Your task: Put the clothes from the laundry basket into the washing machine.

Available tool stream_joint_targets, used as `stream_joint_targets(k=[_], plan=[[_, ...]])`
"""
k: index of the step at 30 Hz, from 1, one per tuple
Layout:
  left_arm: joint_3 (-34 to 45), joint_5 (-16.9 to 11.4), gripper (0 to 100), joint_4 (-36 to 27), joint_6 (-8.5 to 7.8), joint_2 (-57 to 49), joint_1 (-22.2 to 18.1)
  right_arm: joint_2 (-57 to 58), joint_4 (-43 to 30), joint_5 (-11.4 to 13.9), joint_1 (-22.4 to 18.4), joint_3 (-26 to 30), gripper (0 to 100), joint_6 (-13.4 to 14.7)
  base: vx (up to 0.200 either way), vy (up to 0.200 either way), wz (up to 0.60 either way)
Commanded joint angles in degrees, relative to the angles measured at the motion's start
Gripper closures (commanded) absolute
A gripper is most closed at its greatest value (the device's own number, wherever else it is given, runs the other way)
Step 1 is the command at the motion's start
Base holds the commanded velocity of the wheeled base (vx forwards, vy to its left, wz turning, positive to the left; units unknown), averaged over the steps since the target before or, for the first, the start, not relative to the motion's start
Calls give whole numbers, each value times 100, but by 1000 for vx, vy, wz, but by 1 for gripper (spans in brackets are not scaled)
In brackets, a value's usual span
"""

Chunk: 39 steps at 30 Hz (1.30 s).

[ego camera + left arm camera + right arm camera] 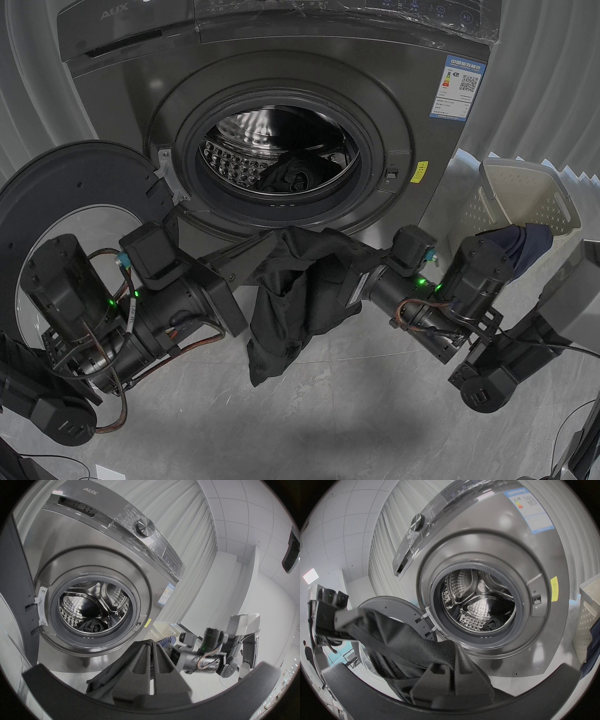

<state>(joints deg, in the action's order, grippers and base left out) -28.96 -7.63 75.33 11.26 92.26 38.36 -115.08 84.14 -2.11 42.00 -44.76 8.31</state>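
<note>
**Black garment (294, 294) held before the open washing machine (400, 81)**

At the far left the round door (75, 187) stands swung open. Next to it, on the left arm (169, 287), the left jaws are starting to open at one edge of the black garment — the cloth spans between both arms below the drum (250, 137) opening and hangs down toward the floor (375, 400). Inside the drum lies another dark garment (297, 172). On the right arm (400, 281) the right jaws are pressed together on the other edge. At the far right stands the laundry basket (531, 187) — a dark blue garment (525, 244) hangs over its rim.
</note>
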Motion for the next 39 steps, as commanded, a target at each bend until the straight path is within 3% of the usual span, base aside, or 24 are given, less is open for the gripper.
stream_joint_targets(k=[1, 2, 6, 15, 19, 22, 32, 33, 35, 39], plan=[[-21, -10, 100, 0, 16, 363, -13, 803, -56, 0, 160, 310, 100, 21, 0, 0, 0], [-21, -10, 0, 0, 43, 407, -13, 882, -73, -9, 204, 337, 100, 30, 0, 0, 0], [84, 16, 0, 17, 271, 662, -13, 1067, -99, -26, 292, 372, 100, 39, 0, 0, 0], [690, 7, 0, 571, 253, 1286, -31, 1067, -117, -62, 283, 161, 100, 48, 0, 0, 0], [831, 25, 0, 1107, 245, 1760, -40, 1058, -143, -79, 274, 29, 100, 48, 0, 0, 0], [875, 34, 0, 1371, 183, 2051, -136, 1049, -275, -123, 265, -112, 100, 56, 0, 0, 0], [708, 25, 0, 1362, 69, 2534, -268, 1031, -398, -202, 256, -331, 100, 65, 0, 0, 0], [506, 25, 0, 1362, -89, 2789, -400, 1040, -398, -211, 283, -305, 100, 74, 0, 0, 0], [277, 34, 0, 1362, -204, 2956, -532, 1049, -398, -211, 292, -278, 100, 74, 0, 0, 0], [-48, 42, 0, 1362, -230, 3114, -681, 1067, -398, -211, 300, -261, 100, 74, 0, 0, 0]])
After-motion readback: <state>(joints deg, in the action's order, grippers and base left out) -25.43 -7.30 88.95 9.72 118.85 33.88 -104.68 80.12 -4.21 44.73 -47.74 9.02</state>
